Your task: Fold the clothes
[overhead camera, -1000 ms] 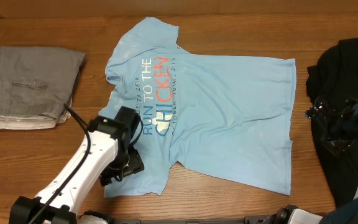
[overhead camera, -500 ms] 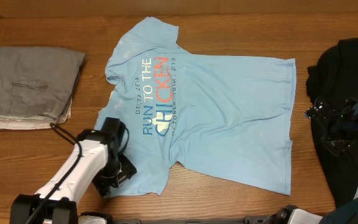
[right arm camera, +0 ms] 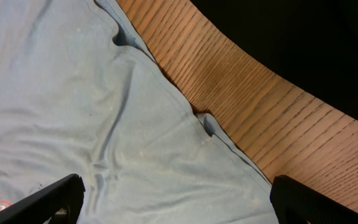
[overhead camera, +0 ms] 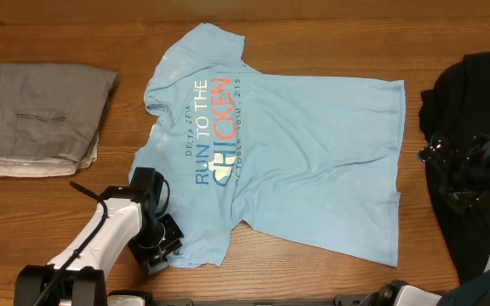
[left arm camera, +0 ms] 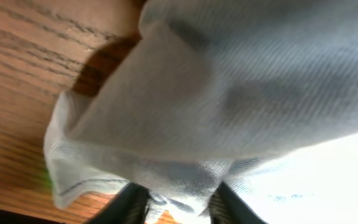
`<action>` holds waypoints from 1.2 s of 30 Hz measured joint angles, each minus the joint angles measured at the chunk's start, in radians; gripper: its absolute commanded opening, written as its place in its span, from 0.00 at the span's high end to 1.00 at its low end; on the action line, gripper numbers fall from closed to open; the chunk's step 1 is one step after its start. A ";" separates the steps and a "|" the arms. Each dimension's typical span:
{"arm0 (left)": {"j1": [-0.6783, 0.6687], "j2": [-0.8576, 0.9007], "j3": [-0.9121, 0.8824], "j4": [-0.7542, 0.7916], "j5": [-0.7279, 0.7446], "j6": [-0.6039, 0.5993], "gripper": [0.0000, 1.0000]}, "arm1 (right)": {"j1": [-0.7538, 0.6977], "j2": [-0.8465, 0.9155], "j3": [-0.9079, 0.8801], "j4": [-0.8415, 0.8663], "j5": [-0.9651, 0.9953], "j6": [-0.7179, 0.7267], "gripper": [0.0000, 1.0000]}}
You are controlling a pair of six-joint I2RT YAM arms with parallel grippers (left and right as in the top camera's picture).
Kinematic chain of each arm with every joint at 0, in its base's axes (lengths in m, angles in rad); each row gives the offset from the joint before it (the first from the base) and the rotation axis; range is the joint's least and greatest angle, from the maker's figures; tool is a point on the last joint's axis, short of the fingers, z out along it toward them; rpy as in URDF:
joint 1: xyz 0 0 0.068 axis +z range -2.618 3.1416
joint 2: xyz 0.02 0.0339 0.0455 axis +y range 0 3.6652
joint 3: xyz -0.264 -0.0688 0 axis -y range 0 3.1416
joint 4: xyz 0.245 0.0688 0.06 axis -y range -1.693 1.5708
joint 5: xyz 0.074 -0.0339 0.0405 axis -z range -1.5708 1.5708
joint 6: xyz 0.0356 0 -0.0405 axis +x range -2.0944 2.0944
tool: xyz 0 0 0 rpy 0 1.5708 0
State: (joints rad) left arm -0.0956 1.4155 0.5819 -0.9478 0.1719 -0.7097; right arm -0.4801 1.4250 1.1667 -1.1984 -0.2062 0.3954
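The clothes here are a light blue T-shirt (overhead camera: 296, 144) with printed lettering, lying spread flat in the middle of the table. My left gripper (overhead camera: 162, 245) is at the shirt's near left corner. In the left wrist view its dark fingers (left arm camera: 131, 203) are closing in on a bunched bit of the shirt's hem (left arm camera: 185, 186), and the left gripper (left arm camera: 179, 204) does not hold that cloth yet. My right gripper (overhead camera: 459, 166) hovers over a black garment at the right, open. In the right wrist view the right gripper (right arm camera: 179, 205) has only the shirt's edge (right arm camera: 166, 87) beyond its wide-apart fingers.
A folded grey garment (overhead camera: 41, 119) lies at the far left. A black garment (overhead camera: 475, 93) is heaped at the right edge, under my right arm. Bare wooden table (overhead camera: 313, 272) shows in front of the shirt and between the shirt and the piles.
My left gripper slid toward the table's near edge along the shirt's left side, and its jaws are closing on the hem at the corner. The right arm has not moved.
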 measured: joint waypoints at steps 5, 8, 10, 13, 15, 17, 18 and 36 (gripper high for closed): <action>0.000 0.000 0.000 0.000 0.001 0.014 0.77 | 0.000 0.000 0.000 0.000 0.000 0.000 0.00; 0.000 0.000 0.000 0.000 0.001 0.030 0.80 | 0.000 0.000 0.000 0.000 0.000 0.000 0.00; 0.000 0.000 0.000 0.001 0.001 0.035 0.83 | 0.000 0.000 0.000 0.000 0.000 0.000 0.00; 0.000 0.000 0.000 0.007 0.012 0.059 0.87 | 0.000 0.000 0.000 0.000 0.000 0.000 0.00; 0.000 0.000 0.000 0.011 0.019 0.071 0.89 | 0.000 0.000 0.000 0.000 0.000 0.000 0.00; 0.000 0.000 0.000 0.011 0.022 0.082 0.91 | 0.000 0.000 0.000 0.000 0.000 0.000 0.00; 0.000 0.000 0.000 0.013 0.024 0.084 0.93 | 0.000 0.000 0.000 0.000 0.000 0.000 0.00; 0.000 0.000 0.000 0.013 0.027 0.093 0.92 | 0.000 0.000 0.000 0.016 -0.004 0.000 0.00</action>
State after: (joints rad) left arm -0.0956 1.4155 0.5819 -0.9344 0.1989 -0.6170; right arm -0.4801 1.4250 1.1667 -1.1824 -0.2104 0.3950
